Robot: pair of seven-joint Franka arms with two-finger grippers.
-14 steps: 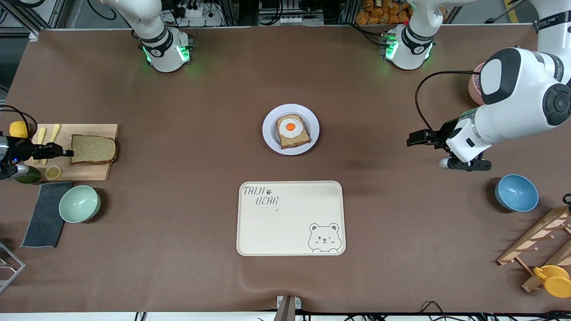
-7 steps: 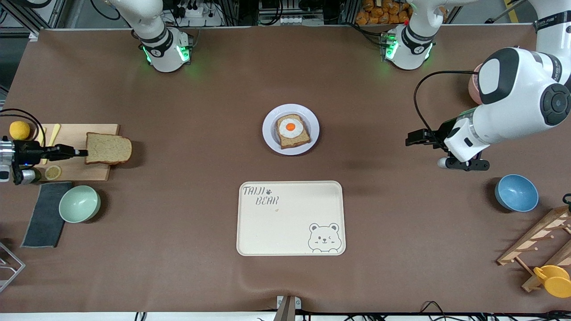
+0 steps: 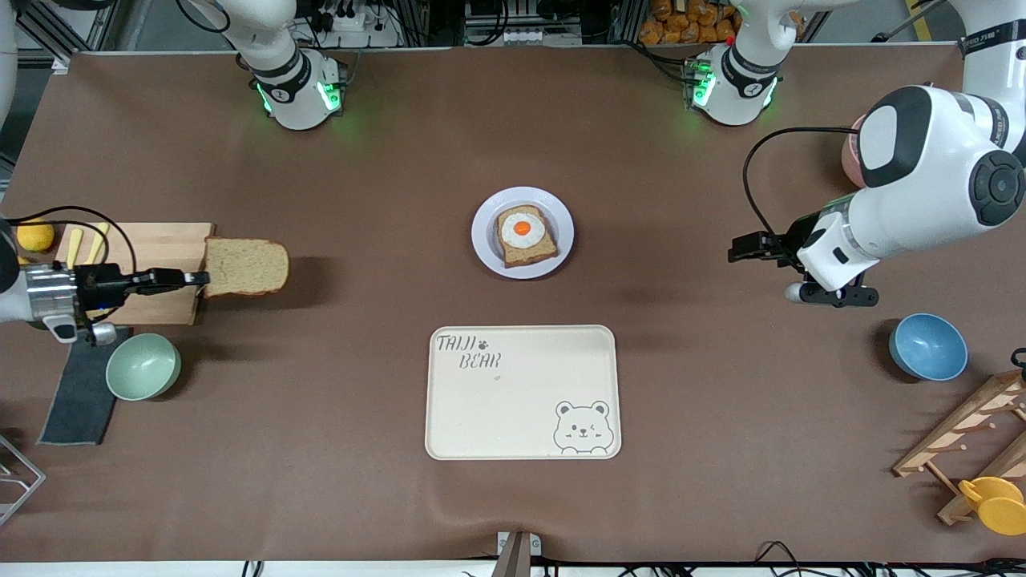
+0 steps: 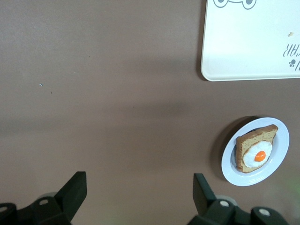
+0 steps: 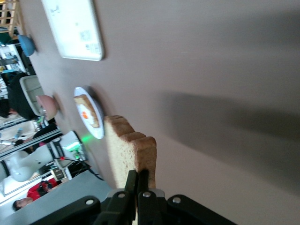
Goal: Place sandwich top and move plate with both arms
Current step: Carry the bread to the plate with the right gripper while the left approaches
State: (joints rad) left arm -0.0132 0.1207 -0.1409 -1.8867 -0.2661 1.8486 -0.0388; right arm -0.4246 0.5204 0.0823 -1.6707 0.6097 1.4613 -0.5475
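Bread slice lifted off the board and carried toward the table's middle

Over the last second the right gripper (image 3: 196,278), clamped on one edge of the sandwich top (image 3: 245,267), left the right arm's edge of the table and travelled inward. The slice had lain flat on the wooden cutting board (image 3: 152,255); half a second ago it overhung the board's inner edge, and by now it had cleared that edge almost wholly and hung over bare table. As the arm moved on, the yellow strips (image 3: 84,243) at the board's outer end were uncovered, while the small slice by the board's near corner was hidden.
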